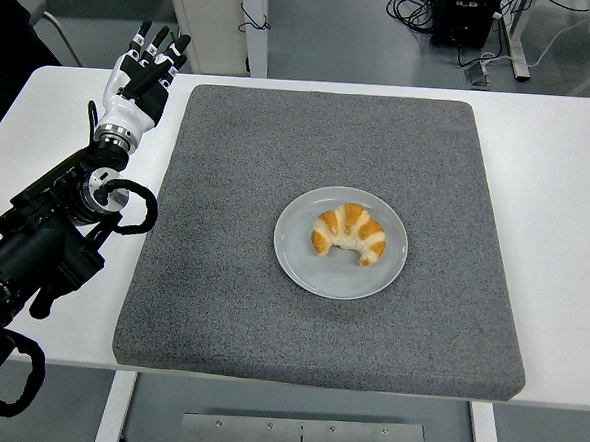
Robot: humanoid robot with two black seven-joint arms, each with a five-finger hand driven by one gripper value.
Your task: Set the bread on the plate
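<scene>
Golden croissant-shaped bread (350, 232) lies on the pale plate (297, 249) at the middle of the grey mat (228, 177), the task apparently complete; the left hand (136, 79), fingers extended and empty, hovers well clear over the table's (558, 177) far-left corner.

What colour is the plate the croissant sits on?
Pale grey-blue, a round plate under the golden-brown croissant; the head view shows it.

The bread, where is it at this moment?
In the head view the bread lies on the grey plate, near the middle of the grey mat, far to the right of the left hand.
</scene>
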